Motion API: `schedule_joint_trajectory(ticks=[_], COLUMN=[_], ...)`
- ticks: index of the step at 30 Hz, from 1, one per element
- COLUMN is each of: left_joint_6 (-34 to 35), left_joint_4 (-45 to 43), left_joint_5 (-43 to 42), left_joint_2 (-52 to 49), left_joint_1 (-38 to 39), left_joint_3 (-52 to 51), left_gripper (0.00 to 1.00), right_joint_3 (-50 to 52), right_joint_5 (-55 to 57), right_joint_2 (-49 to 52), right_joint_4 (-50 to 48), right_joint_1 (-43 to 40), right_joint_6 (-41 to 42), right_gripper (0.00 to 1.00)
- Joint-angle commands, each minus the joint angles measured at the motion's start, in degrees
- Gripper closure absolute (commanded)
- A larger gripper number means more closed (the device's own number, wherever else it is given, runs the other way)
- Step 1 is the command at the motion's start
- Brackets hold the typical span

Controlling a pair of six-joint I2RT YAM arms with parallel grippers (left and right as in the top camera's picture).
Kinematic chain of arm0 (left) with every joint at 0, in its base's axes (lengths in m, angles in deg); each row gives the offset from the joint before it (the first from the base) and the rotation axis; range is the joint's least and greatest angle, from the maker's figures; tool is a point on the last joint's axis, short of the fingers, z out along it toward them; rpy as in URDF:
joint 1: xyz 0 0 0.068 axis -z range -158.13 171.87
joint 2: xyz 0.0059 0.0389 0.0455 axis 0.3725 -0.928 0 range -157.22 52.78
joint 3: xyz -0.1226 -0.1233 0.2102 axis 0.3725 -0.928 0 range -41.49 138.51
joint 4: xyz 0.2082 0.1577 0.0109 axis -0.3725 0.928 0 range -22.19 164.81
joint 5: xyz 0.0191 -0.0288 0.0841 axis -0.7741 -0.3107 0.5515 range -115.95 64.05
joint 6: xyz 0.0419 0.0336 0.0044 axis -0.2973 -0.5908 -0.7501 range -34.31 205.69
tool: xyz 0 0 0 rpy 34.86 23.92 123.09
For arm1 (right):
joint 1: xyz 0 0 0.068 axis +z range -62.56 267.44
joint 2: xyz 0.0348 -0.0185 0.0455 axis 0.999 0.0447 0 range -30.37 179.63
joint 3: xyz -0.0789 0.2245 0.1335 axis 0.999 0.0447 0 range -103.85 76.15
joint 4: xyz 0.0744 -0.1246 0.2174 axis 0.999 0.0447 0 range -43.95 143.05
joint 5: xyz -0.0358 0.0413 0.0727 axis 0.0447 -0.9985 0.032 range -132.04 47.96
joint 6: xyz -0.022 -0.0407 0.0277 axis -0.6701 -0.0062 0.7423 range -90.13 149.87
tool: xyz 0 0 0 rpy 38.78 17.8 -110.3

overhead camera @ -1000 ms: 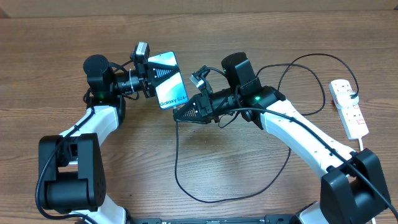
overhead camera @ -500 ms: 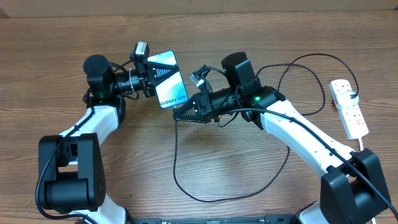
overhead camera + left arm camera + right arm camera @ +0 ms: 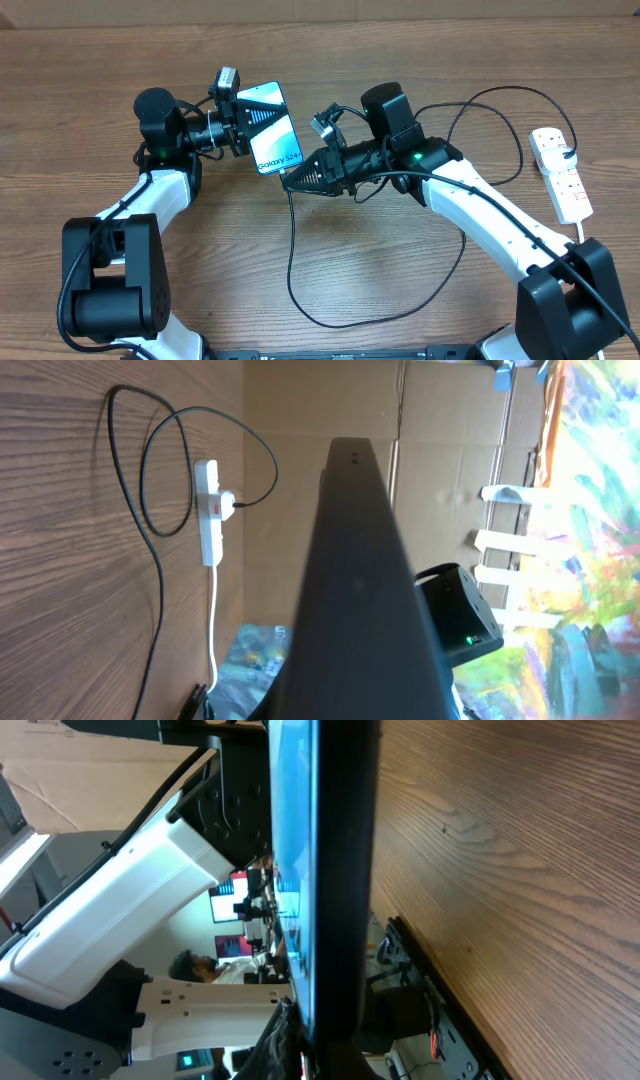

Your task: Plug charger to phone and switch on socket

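**Overhead view**
- Left gripper (image 3: 241, 128): clamping tight on the phone (image 3: 272, 130) by its 9 o'clock side. It is holding the phone off the table (image 3: 400, 60), screen up, at 11 o'clock from the table's middle. The short edge lettered "Galaxy S24" is pointing toward 5 o'clock.
- Right gripper (image 3: 297, 182): jaws pinching narrow on the charger (image 3: 291, 255) near its free end. Its tip is sitting just beside the phone's lettered short edge. Whether the connector is touching the port cannot be told.
- Charger: dropping from that gripper toward 6 o'clock, then looping across the wood toward 4 o'clock. It is passing under the right arm (image 3: 480, 215) and arcing on to the socket.
- Socket (image 3: 563, 182): lying flat at 3 o'clock near the table's edge. A white plug (image 3: 569, 153) is sitting in it, and a white cord (image 3: 581, 228) is leaving toward 6 o'clock.

**Left wrist view**
- Phone: showing edge-on as a dark bar down the middle of the frame, hiding the gripper's own fingers.
- Socket: lying at 10 o'clock on the wood, showing a red switch (image 3: 213, 510), with the black cable looping beside it.

**Right wrist view**
- Phone: standing edge-on from 12 to 6 o'clock, its blue screen facing 9 o'clock.
- Left arm (image 3: 150, 870): showing white behind the phone.
- Table: filling the 3 o'clock side.
- Connector and fingers: not showing clearly.
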Motion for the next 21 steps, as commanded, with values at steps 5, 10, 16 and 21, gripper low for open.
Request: schedule_joint_trajectory(ticks=[5, 10, 16, 21], left_joint_6=[-0.68, -0.7, -0.7, -0.68], left_joint_4=[-0.5, -0.52, -0.5, -0.5], left_joint_5=[-9.79, -9.79, -9.75, -9.75], left_joint_2=[1.84, 1.84, 1.84, 1.84], left_joint_1=[0.94, 0.94, 0.94, 0.94], left_joint_3=[0.15, 0.15, 0.15, 0.15], left_gripper=[0.96, 0.96, 0.96, 0.96], right_joint_3=[-0.46, -0.46, -0.46, -0.46], right_joint_5=[9.92, 9.9, 9.9, 11.63], right_joint_2=[-0.37, -0.37, -0.37, -0.37], right_joint_4=[-1.42, -2.45, -2.82, -2.82], right_joint_1=[-2.47, -2.47, -2.47, -3.04], right_joint_6=[0.26, 0.31, 0.28, 0.26], right_gripper=[0.96, 0.96, 0.96, 0.96])
